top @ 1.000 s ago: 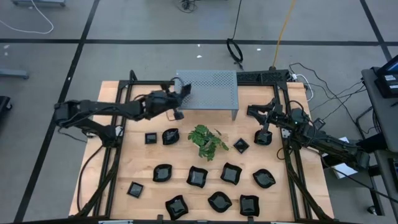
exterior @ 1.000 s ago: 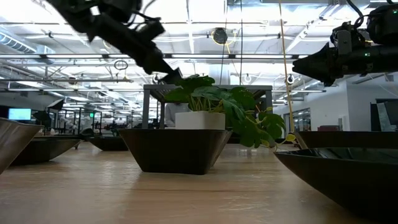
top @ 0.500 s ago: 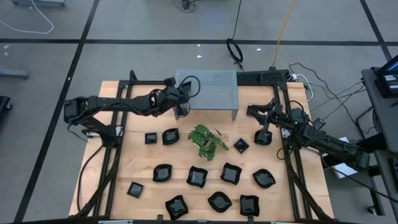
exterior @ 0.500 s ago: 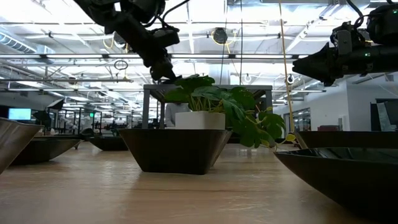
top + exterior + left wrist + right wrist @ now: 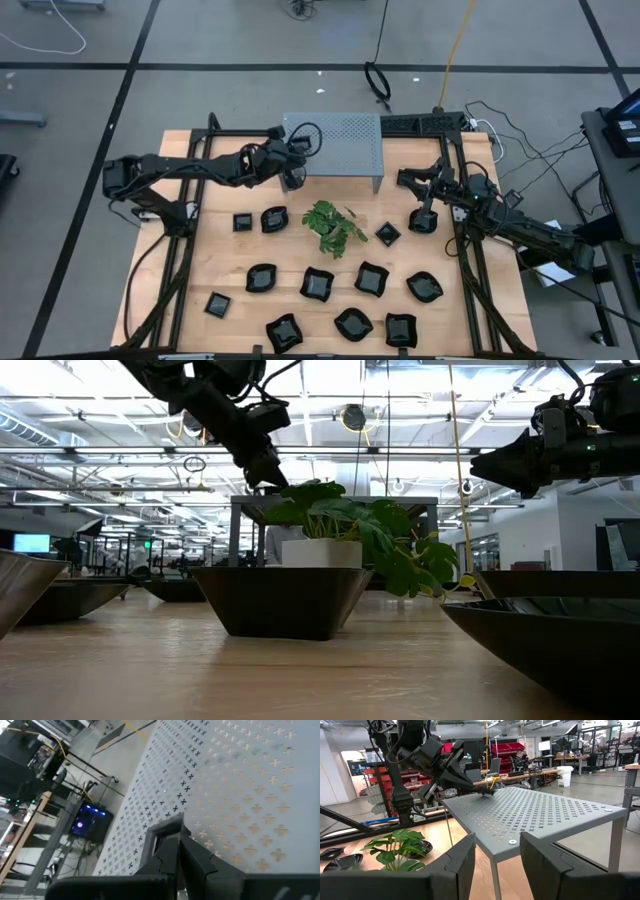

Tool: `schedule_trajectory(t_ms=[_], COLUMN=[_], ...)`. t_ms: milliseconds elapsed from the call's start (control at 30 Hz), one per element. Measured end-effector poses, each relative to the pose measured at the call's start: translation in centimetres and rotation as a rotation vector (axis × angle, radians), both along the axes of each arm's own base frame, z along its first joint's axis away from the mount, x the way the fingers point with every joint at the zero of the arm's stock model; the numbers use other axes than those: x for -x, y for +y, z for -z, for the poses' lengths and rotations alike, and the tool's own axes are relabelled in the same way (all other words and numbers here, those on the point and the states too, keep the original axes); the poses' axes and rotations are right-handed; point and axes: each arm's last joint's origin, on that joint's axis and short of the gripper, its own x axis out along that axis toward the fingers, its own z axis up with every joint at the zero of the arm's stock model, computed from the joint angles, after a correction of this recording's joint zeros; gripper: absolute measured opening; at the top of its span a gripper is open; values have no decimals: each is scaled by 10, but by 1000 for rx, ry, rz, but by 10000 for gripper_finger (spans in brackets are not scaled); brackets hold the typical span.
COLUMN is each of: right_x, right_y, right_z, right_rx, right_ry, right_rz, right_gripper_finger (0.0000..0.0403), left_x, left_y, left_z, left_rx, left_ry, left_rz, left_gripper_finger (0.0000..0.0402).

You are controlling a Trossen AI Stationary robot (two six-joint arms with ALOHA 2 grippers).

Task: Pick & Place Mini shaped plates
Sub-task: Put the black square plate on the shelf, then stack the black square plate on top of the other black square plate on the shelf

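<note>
Left hand (image 5: pixel 296 150): at the left edge of the grey perforated shelf (image 5: pixel 340 145), fingers closed together, tip over the shelf top; holding a small black square plate.

Right hand (image 5: pixel 408 180): above the worktop (image 5: pixel 225 255) to the right of the shelf, fingers parted, holding nothing.

Mini shaped plates (image 5: pixel 318 284): black, scattered over the worktop in front of the shelf, around and beyond the green plant (image 5: pixel 333 226); one square plate (image 5: pixel 388 234) just right of the plant.

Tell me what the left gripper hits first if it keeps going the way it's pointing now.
Most likely the grey perforated metal shelf: the left gripper angles down at its top near one edge, shut. In the left wrist view the shelf fills the picture ahead. Whether it is touching cannot be told.
</note>
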Motion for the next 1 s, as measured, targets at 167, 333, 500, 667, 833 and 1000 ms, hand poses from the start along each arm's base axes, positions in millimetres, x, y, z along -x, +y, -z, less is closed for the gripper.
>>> schedule_trajectory(t_ms=[167, 333, 500, 667, 833, 1000], right_x=[0, 0, 0, 0, 0, 0], right_y=[0, 0, 0, 0, 0, 0], right_z=[0, 0, 0, 0, 0, 0], right_rx=[0, 0, 0, -1, 0, 0], right_ry=[0, 0, 0, 1, 0, 0], right_rz=[0, 0, 0, 0, 0, 0], right_gripper_finger=[141, 141, 141, 141, 141, 141], left_x=[-1, -5, -2, 13, 39, 67], left_y=[0, -9, -38, -80, -114, -134], left_z=[-3, -7, -22, -25, -8, 17], left_rx=[-12, -37, -8, 197, 516, 753], left_ry=[-49, -89, -190, -221, 2, 312], left_rz=[-49, -61, -68, -23, 59, -27], left_gripper_finger=[44, 111, 158, 170, 170, 170])
